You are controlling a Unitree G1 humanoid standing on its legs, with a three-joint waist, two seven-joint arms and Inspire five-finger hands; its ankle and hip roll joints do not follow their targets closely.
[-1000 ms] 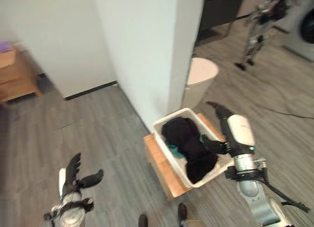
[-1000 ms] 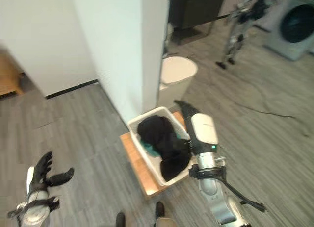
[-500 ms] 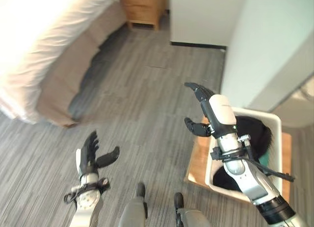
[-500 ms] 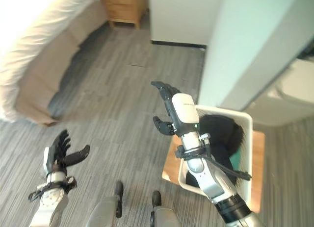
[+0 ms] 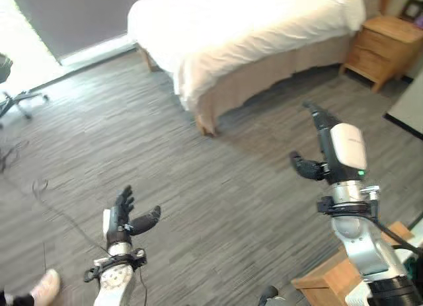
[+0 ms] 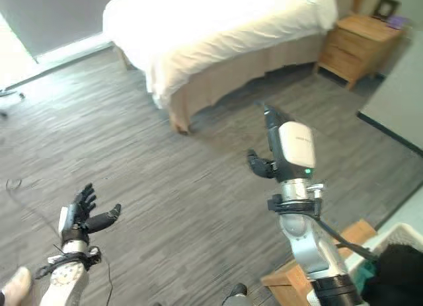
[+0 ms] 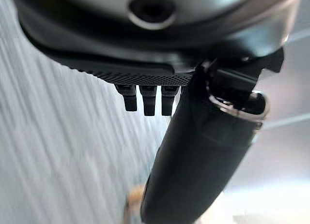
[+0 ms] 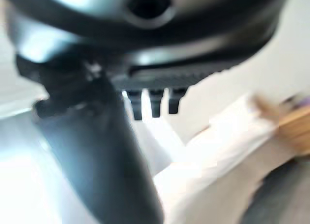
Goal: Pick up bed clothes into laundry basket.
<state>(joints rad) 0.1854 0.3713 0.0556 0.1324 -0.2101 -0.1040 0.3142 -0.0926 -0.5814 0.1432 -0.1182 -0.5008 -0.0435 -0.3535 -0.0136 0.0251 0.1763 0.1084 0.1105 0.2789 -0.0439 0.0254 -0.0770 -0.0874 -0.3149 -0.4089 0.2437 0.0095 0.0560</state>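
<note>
A bed (image 5: 264,22) with white bedclothes (image 6: 218,22) stands at the far side of the room. My left hand (image 5: 123,217) hangs low at the lower left, open, fingers (image 7: 147,100) straight and holding nothing. My right hand (image 5: 330,147) is raised at the right, open and empty, its fingers (image 8: 155,102) pointing toward the bed. The white laundry basket (image 6: 396,236) sits at the lower right corner with dark clothes (image 6: 400,273) in it, behind my right arm.
The basket rests on a low wooden stand (image 5: 330,279). A wooden nightstand (image 5: 390,45) is beside the bed at the upper right, with a white wall (image 6: 403,101) next to it. A chair base (image 5: 13,98) is at the left. A person's shoe (image 5: 43,286) shows at the lower left.
The camera has swung from the basket round to the bed. My right hand has moved away from above the basket and is now raised, open. The left hand stays low and open.
</note>
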